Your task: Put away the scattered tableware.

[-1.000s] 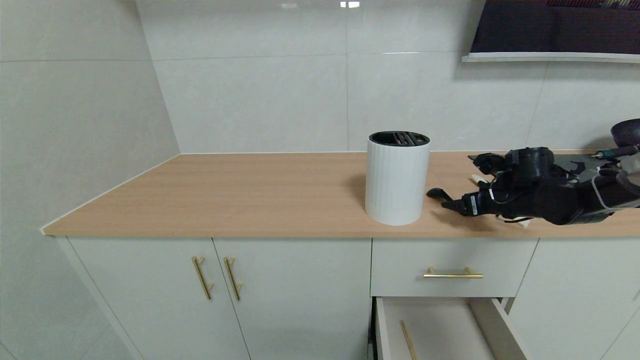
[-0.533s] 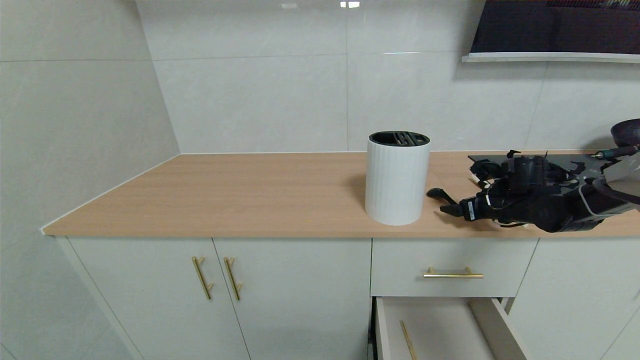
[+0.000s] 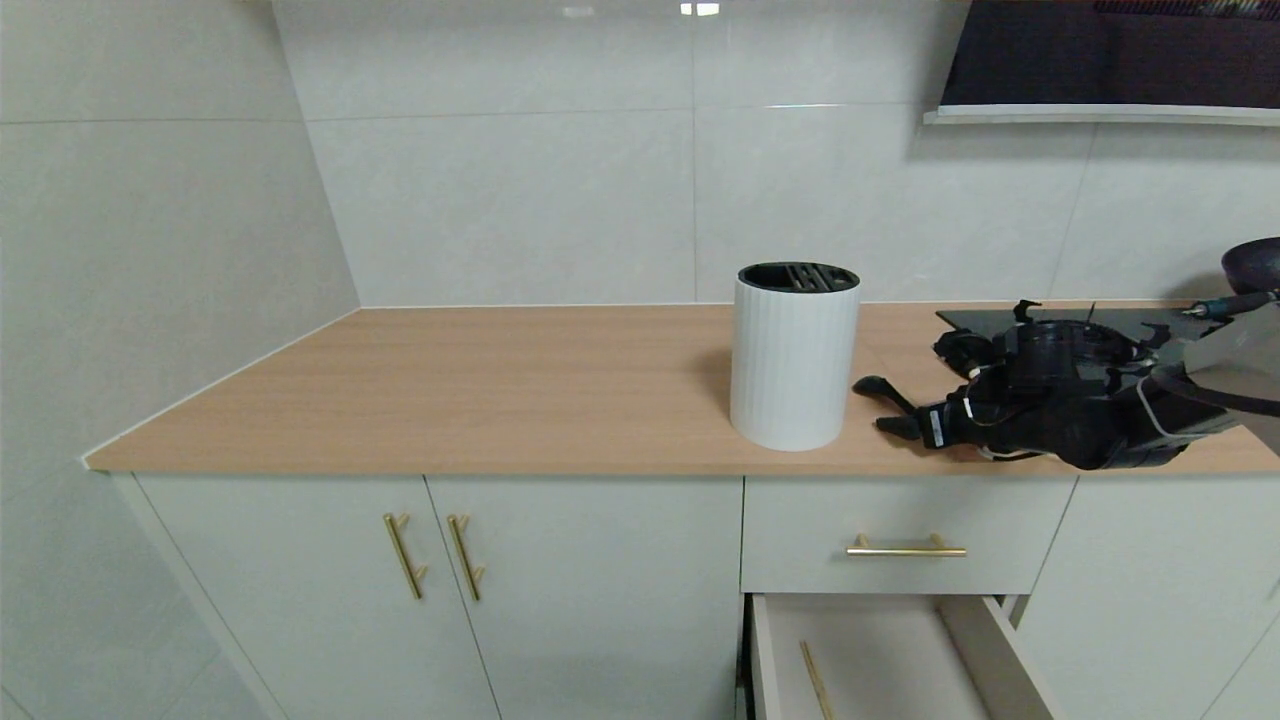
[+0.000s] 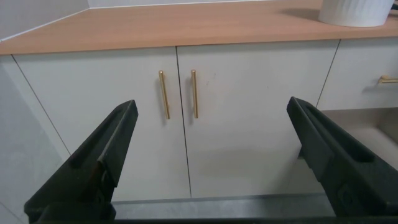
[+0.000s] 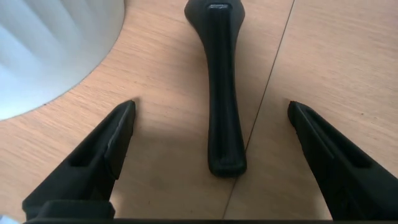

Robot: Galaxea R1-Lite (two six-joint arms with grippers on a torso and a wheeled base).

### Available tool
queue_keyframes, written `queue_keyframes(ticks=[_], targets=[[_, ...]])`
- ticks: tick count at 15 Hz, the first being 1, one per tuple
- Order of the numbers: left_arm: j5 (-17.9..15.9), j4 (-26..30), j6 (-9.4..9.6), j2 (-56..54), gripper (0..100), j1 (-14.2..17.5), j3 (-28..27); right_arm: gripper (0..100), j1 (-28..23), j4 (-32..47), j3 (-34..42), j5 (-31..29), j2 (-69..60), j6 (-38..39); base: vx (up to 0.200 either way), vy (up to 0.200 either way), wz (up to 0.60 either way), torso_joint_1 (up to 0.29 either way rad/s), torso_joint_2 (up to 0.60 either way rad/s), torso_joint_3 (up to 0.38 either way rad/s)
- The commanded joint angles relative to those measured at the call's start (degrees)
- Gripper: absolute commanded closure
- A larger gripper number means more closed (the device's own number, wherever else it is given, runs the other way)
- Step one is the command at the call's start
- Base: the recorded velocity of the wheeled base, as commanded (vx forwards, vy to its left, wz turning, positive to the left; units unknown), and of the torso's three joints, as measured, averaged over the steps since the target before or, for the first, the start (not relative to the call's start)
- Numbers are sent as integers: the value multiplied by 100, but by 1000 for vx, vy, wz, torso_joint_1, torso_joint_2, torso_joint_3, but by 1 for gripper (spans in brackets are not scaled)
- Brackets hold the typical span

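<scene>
A black utensil handle lies flat on the wooden counter, just right of the white ribbed utensil holder. My right gripper is low over the counter and open, one finger on each side of the handle, not touching it. In the head view the right gripper sits close to the holder's right side, with the handle's rounded end poking out toward the holder. The holder's base shows beside the right fingers. My left gripper hangs open and empty below counter height, facing the cabinet doors.
Under the counter a lower drawer stands pulled out with a thin gold stick inside. Above it is a shut drawer with a gold handle. Cabinet doors with gold handles are to the left. A black cooktop and pan lie at the far right.
My right arm has sunk lower onto the counter, and pale pieces seen beside it a second ago are now hidden behind it. The holder and handle have not moved.
</scene>
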Motion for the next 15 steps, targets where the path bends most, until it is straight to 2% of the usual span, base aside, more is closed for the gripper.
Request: queue_keyframes(ticks=[1, 8, 12, 15], targets=[[-6, 2, -1, 5, 0, 1, 1, 100, 0, -3, -36, 2, 36, -1, 0, 0, 0, 0, 0, 0], [-6, 2, -1, 5, 0, 1, 1, 100, 18, 6, -45, -42, 36, 7, 0, 0, 0, 0, 0, 0], [3, 2, 8, 5, 0, 1, 1, 100, 79, 14, -133, -420, -8, 69, 0, 0, 0, 0, 0, 0], [3, 2, 8, 5, 0, 1, 1, 100, 176, 190, 69, -868, -553, 737, 0, 0, 0, 0, 0, 0]])
